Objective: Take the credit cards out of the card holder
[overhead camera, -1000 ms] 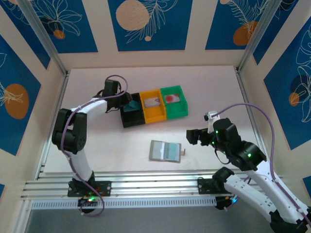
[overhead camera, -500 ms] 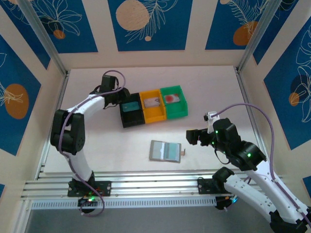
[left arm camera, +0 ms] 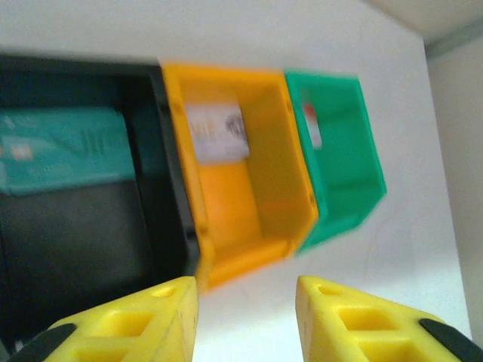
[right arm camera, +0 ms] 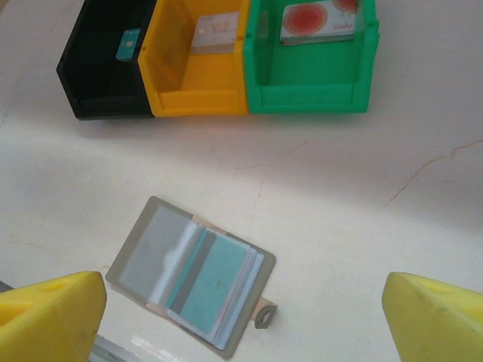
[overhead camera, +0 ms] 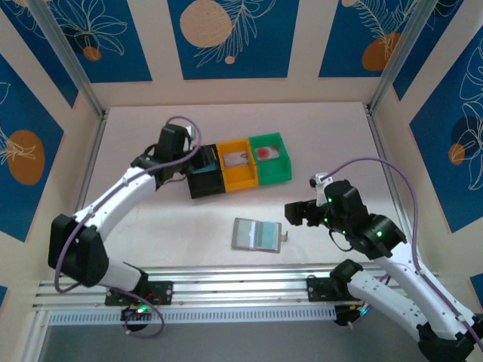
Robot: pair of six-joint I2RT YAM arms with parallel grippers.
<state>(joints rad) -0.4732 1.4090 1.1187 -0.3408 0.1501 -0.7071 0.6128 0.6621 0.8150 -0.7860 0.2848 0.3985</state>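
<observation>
The card holder (overhead camera: 256, 234) (right arm camera: 189, 279) lies open and flat on the table, its snap tab at the right, with a teal card (right arm camera: 215, 283) in its clear pockets. A pale card with a red dot (overhead camera: 264, 153) (right arm camera: 313, 21) sits in the green bin (overhead camera: 276, 174). A greyish card (overhead camera: 236, 158) (left arm camera: 217, 132) is in the orange bin (overhead camera: 240, 182). Another teal card (left arm camera: 64, 147) lies in the black bin (overhead camera: 204, 186). My left gripper (overhead camera: 198, 160) (left arm camera: 245, 296) hovers open and empty by the black bin. To the right of the holder, my right gripper (overhead camera: 294, 213) (right arm camera: 243, 302) is open and empty.
The three bins stand in a row at mid-table, touching each other. Bare white table surrounds the holder. Patterned walls and metal posts close the back and sides, and a metal rail (overhead camera: 226, 290) runs along the near edge.
The left gripper, which held a teal card over the black bin, has let it go into the bin and the arm has risen. The right gripper edged slightly left.
</observation>
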